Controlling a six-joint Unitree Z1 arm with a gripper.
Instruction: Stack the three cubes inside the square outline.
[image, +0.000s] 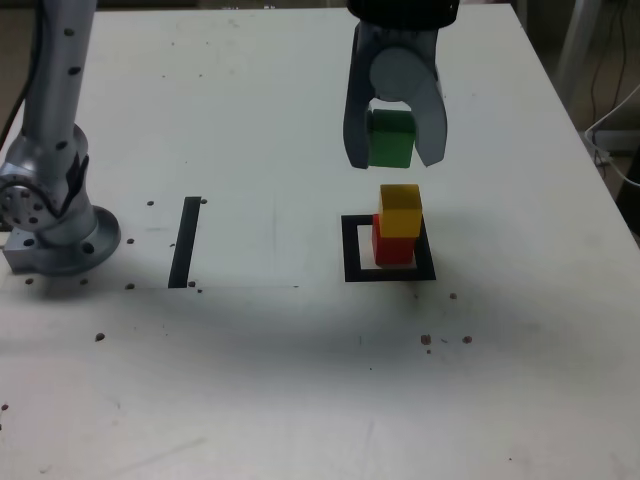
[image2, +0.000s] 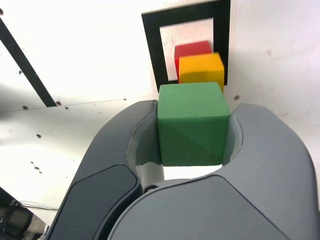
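Gripper (image: 394, 150): clamped on the green cube (image: 391, 138) — aloft.
Stack: yellow cube (image: 400, 209) on red cube (image: 392, 246), inside the square outline (image: 352, 250), near the table's middle.
Advice: centre over yellow, lower squarely — release gently.

Both views are unevenly bright. In the exterior view a broad soft shadow crosses the tabletop (image: 300, 330) from 9 to 3 o'clock below centre. The wrist view glares white on the tabletop toward 12 o'clock; the red cube (image2: 192, 50) is slightly blurred
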